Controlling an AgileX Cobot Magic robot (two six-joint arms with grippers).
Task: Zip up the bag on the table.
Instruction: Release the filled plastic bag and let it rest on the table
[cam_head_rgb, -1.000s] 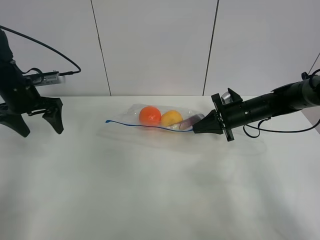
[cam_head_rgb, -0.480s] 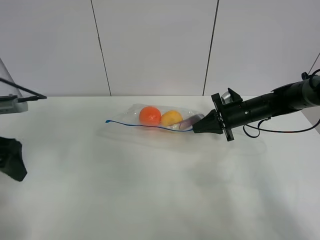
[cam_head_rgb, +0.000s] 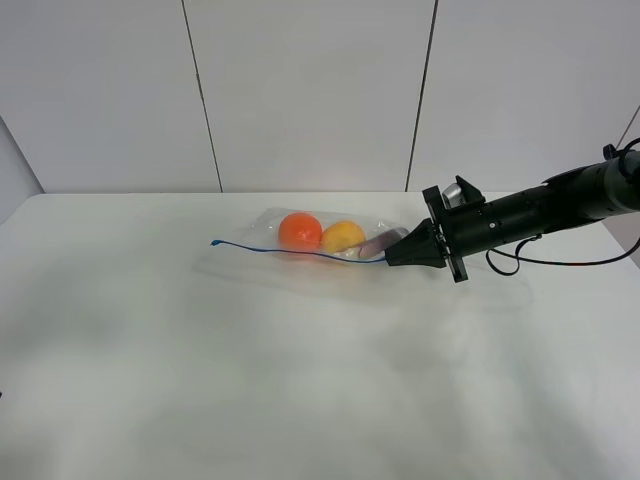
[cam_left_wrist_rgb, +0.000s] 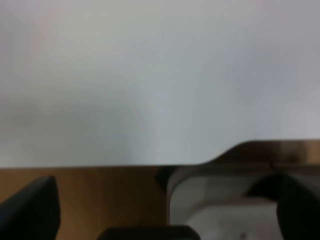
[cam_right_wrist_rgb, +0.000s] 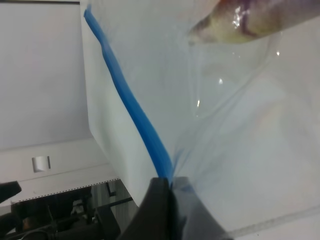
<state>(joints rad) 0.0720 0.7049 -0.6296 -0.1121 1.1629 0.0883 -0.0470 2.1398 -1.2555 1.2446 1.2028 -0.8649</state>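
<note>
The clear bag lies on the white table, back of centre, holding an orange, a yellow fruit and a purple eggplant. Its blue zipper strip runs along the near edge. My right gripper is shut on the right end of that strip. The right wrist view shows my right gripper pinching the strip and the bag's film. My left gripper is out of the high view. Its fingers stand wide apart and empty beyond the table's edge.
A grey panelled wall stands behind the table. The right arm stretches in from the right, with a small silver object on it. The left wrist view shows a brown floor and a grey base below the table edge.
My left arm has swung away to the left and has left the high view. My right gripper and the bag have not moved.
</note>
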